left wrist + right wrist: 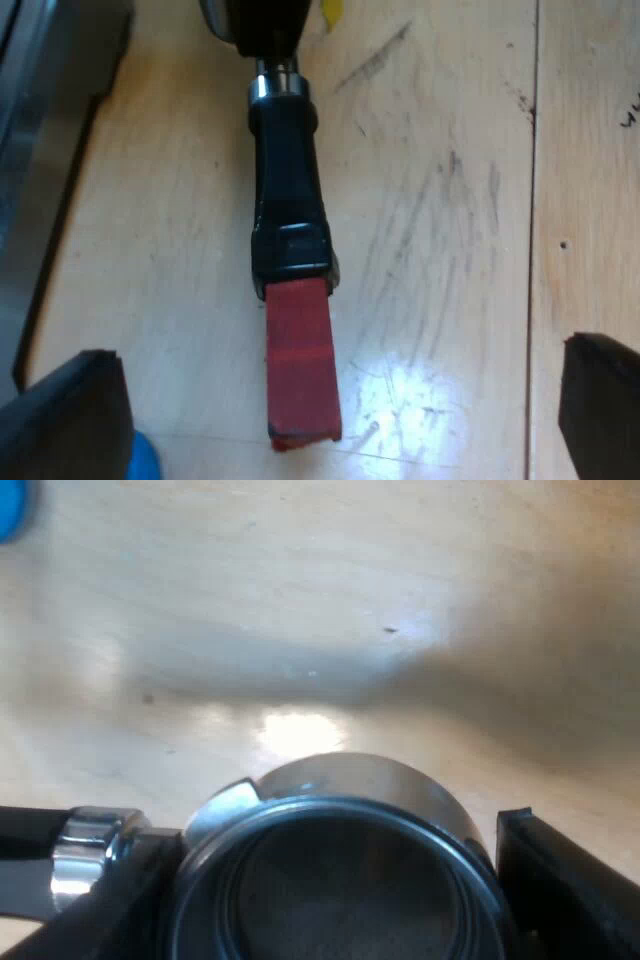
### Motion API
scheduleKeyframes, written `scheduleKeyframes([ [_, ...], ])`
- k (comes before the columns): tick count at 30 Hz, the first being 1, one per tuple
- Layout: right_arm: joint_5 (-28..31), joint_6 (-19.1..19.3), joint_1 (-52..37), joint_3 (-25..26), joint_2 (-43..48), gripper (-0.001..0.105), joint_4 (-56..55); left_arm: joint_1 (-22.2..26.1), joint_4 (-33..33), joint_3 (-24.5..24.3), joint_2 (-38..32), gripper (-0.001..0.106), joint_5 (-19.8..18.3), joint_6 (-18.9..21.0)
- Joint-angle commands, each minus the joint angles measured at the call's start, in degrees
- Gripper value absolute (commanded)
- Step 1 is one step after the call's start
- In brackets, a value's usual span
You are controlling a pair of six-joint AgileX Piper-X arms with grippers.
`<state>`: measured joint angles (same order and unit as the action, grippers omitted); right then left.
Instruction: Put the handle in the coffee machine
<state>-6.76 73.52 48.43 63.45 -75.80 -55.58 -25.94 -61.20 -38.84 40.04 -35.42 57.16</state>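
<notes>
Bright light falls from above onto the pale surface [450,150], leaving a white glare patch just beside the red end of the handle [288,180], whose dark gloss carries thin highlights. In the right wrist view a similar hot spot lies just beyond the holder [340,780], its metal wall shining, and a broad soft shadow crosses the wood.

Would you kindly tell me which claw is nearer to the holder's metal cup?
Right. The right claw clasps the metal cup, a finger at each side; the left claw hangs open over the handle's red end.
</notes>
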Motion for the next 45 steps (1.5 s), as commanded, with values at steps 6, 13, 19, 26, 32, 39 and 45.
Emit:
scheduleKeyframes([
  [6,-3.95,-1.79,-0.14,4.56,2.87,0.0,-0.24,0.14,2.88,-0.33,-0.32,0.064,-0.85,-0.04],
  [13,-4.74,-1.68,-0.04,7.54,2.87,0.0,-1.04,0.14,6.32,-0.33,-0.32,0.07,0.08,-0.04],
  [19,-6.46,-1.4,0.18,8.08,2.87,0.0,-2.65,0.14,7.58,-0.33,1.61,0.071,0.73,-0.04],
  [26,-5.79,-1.1,2.61,8.28,2.87,0.0,-2.51,0.14,7.58,-0.33,6.79,0.071,0.73,-0.04],
  [32,-3.55,-1.12,2.62,8.28,2.87,0.0,-2.51,0.14,7.34,0.22,8.14,0.071,0.44,-1.04],
  [39,-3.38,-1.12,2.62,8.28,2.87,0.0,-2.51,0.14,7.45,1.95,8.14,0.071,0.44,-2.15],
  [45,-3.38,-1.12,2.62,8.28,2.87,0.0,-2.51,0.14,8.72,1.95,8.14,0.068,-0.18,-2.14],
])
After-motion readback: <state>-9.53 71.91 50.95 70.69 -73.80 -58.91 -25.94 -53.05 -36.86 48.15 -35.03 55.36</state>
